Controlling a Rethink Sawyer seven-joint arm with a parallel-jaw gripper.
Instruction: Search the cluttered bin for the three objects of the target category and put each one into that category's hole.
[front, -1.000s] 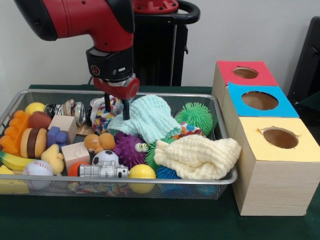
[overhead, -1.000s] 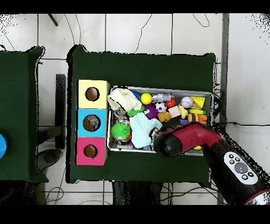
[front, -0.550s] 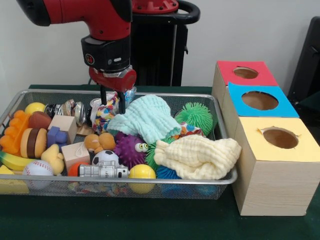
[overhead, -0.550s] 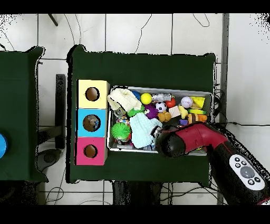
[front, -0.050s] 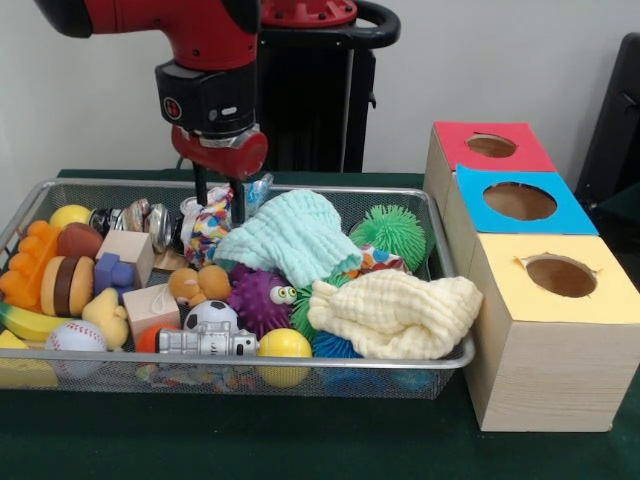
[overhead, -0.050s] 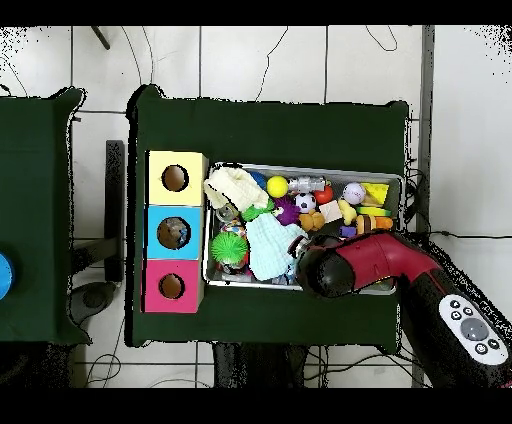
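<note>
The wire bin (front, -0.050s: 445, 290) holds the clutter; beside it stand three boxes with holes: red box (front, -0.050s: 490, 148), blue box (front, -0.050s: 518, 202), yellow box (front, -0.050s: 556, 280). The arm (front, -0.050s: 190, 40) has shifted slightly left and up since a second ago. Its gripper (front, -0.050s: 219, 208), fingers wide apart and holding nothing, now hangs over the multicoloured spotted wrapper (front, -0.050s: 208, 228) at the bin's far side, left of the mint cloth (front, -0.050s: 290, 235). The cream cloth (front, -0.050s: 395, 312) and yellow ball (front, -0.050s: 284, 345) lie unmoved near the front.
</note>
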